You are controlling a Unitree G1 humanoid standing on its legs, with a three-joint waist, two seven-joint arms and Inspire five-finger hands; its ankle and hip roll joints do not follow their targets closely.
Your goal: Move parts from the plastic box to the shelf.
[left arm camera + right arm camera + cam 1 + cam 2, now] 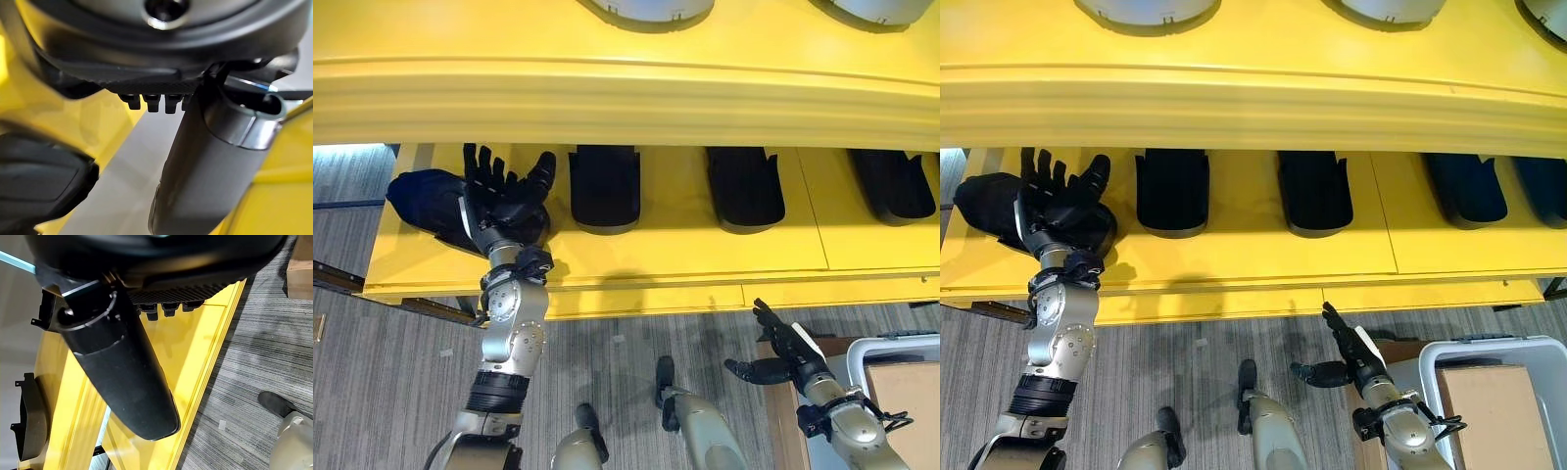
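Observation:
Several black moulded parts lie in a row on the yellow shelf [685,250]: one [604,186], another [745,186], a third [896,181]. A further black part [421,201] lies at the shelf's left end. My left hand [504,201] is open, fingers spread, over that part's right end; its wrist view shows the thumb [210,161] and the part [39,181] beside it. My right hand [1347,364] hangs open and holds nothing, below the shelf's front edge and left of the plastic box [1489,345]. Its thumb [122,377] shows against the shelf.
An upper yellow shelf [626,98] overhangs the lower one and carries pale rounded parts [646,8]. A cardboard box [1484,401] sits inside the plastic box. Grey carpet [626,343] lies between the shelf and me.

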